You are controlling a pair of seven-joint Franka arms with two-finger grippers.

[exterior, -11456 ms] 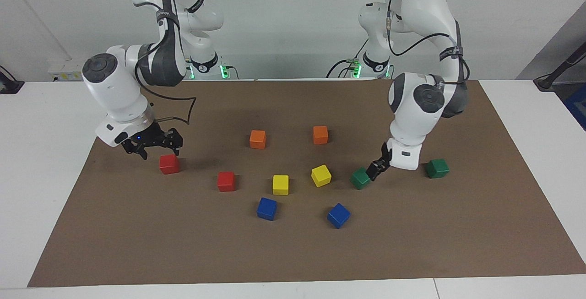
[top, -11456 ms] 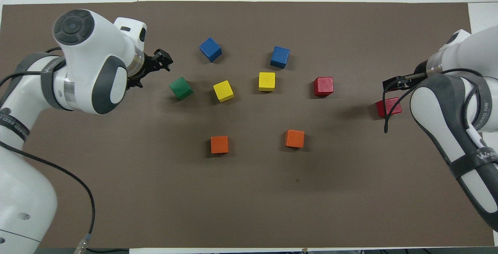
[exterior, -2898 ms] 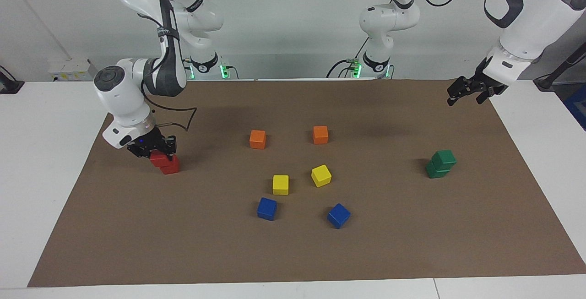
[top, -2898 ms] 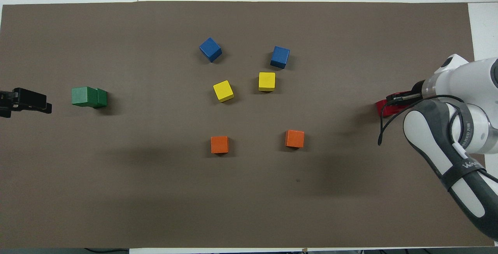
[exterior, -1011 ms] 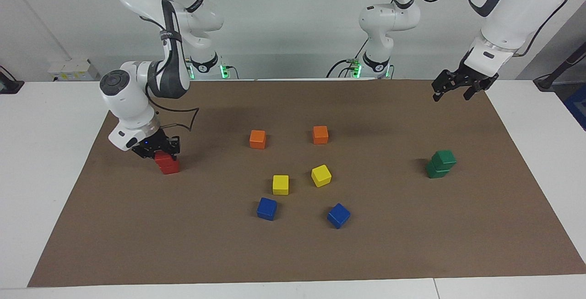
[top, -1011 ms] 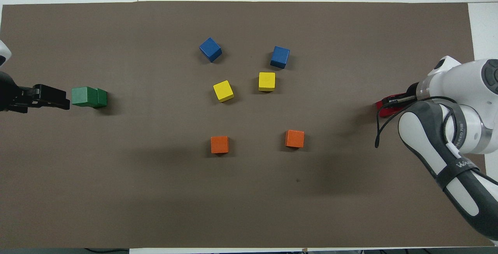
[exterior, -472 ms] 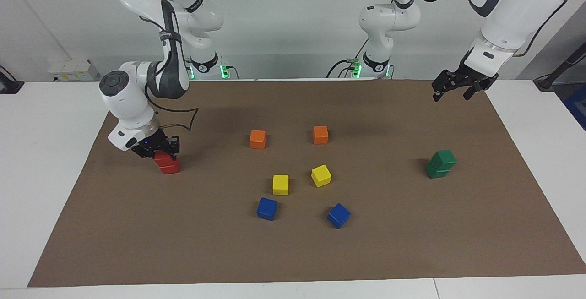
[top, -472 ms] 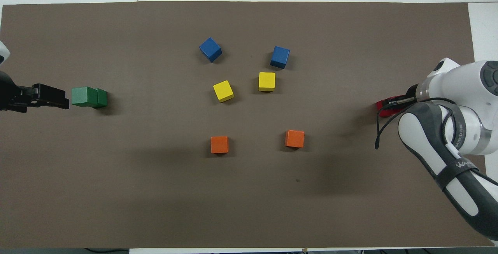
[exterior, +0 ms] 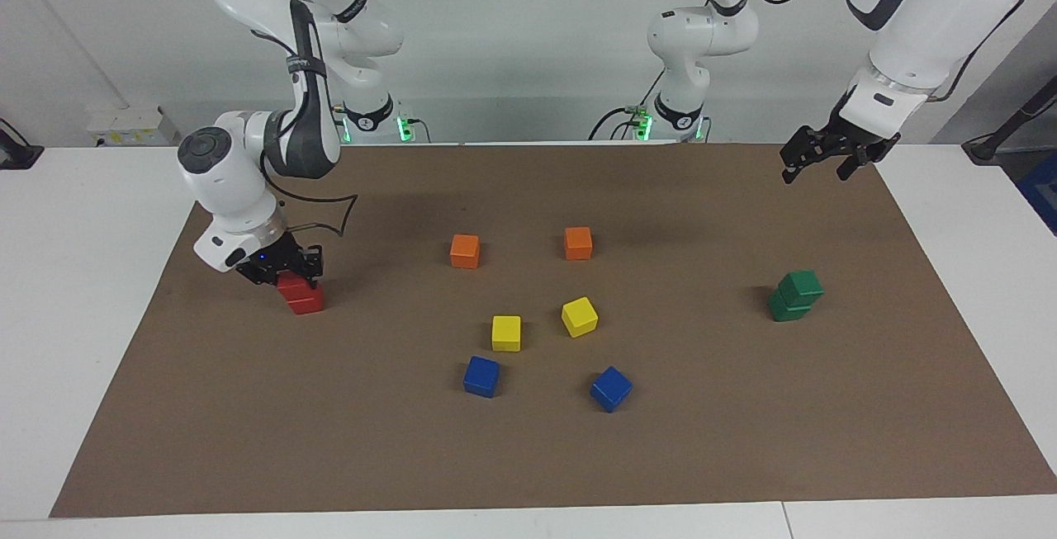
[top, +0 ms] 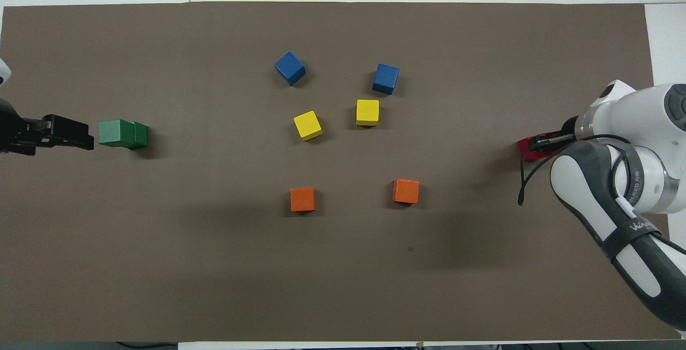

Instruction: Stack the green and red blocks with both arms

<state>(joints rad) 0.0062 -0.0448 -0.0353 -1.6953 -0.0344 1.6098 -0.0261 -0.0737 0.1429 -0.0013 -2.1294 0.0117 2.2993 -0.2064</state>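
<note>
on the mat (exterior: 743, 440): two green blocks (exterior: 794, 295), two red blocks (exterior: 299, 295).

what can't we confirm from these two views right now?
- Red stack: in the overhead view the right arm hides nearly all of it.
- Right gripper: in the facing view, too small to tell grip from release on the top red block.
- Green stack: alignment only roughly readable.
- Left gripper: cut by the overhead view's edge.
</note>
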